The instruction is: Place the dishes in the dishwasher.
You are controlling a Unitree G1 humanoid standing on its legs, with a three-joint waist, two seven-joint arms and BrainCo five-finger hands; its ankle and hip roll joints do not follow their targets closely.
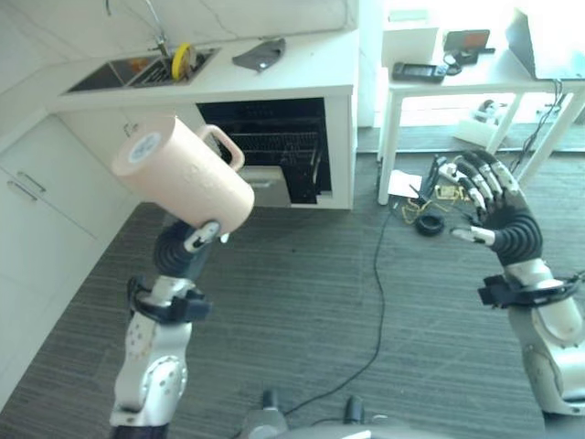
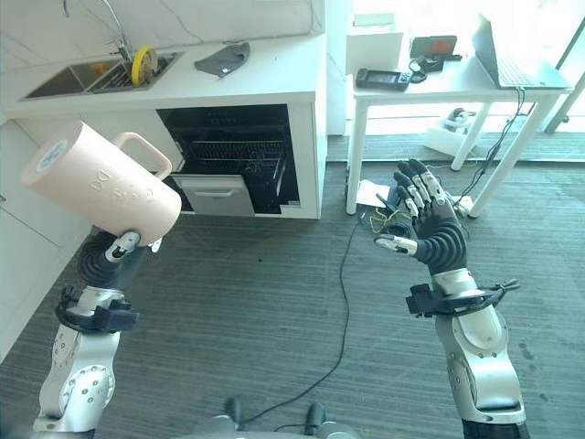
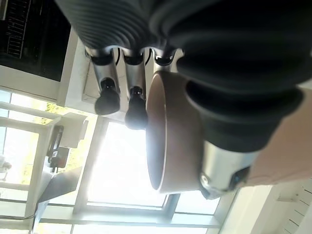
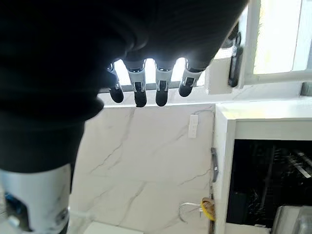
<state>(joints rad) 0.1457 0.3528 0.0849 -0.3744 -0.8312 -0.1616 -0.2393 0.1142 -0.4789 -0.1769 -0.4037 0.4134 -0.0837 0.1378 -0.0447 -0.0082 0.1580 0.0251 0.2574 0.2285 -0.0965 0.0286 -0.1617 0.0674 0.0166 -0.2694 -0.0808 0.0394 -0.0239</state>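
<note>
My left hand (image 1: 189, 240) is raised and shut on a big peach-coloured mug (image 1: 183, 174), tilted with its flat base toward me and its handle pointing at the counter. In the left wrist view the fingers (image 3: 109, 97) and thumb (image 3: 234, 141) curl round the mug's wall (image 3: 170, 136). The dishwasher (image 1: 274, 146) stands open under the white counter, beyond the mug, with a dark wire rack inside. My right hand (image 1: 489, 206) is lifted at the right, open and holding nothing, its fingers (image 4: 141, 90) straight.
A sink (image 1: 137, 71) with a yellow dish (image 1: 183, 59) is at the counter's left. A grey item (image 1: 259, 55) lies on the counter (image 1: 302, 78). A white table (image 1: 475, 80) with devices stands right of the dishwasher. White cabinets (image 1: 55, 192) line the left.
</note>
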